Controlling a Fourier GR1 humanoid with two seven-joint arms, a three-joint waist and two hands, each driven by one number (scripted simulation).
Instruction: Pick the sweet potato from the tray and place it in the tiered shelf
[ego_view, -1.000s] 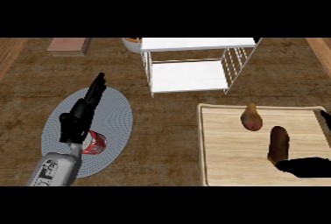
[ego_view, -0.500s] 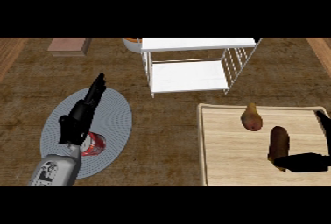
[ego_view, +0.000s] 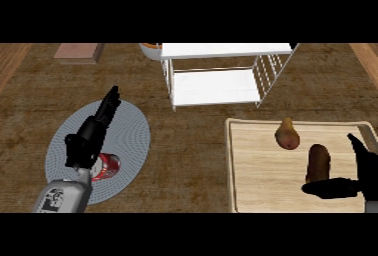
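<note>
My right hand (ego_view: 353, 176) is spread wide around the long brown sweet potato (ego_view: 318, 163), which lies on the pale wooden tray (ego_view: 258, 170) beside a pear-shaped tan fruit (ego_view: 287, 135). The white wire tiered shelf (ego_view: 221, 75) stands on the dark wood-grain desk (ego_view: 184, 150), and my left hand (ego_view: 92, 132) rests straight-fingered over a ribbed grey oval mat (ego_view: 129, 135)

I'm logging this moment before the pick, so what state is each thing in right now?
sweet potato: lying on the tray, not lifted
tray: flat on the counter, holds two items
pear: lying on the tray, untouched
tiered shelf: upright, visible tier bare
right hand: beside the sweet potato, thumb near its lower end, not closed on it
left hand: open, fingers straight, over the grey mat
can: on the mat
</note>
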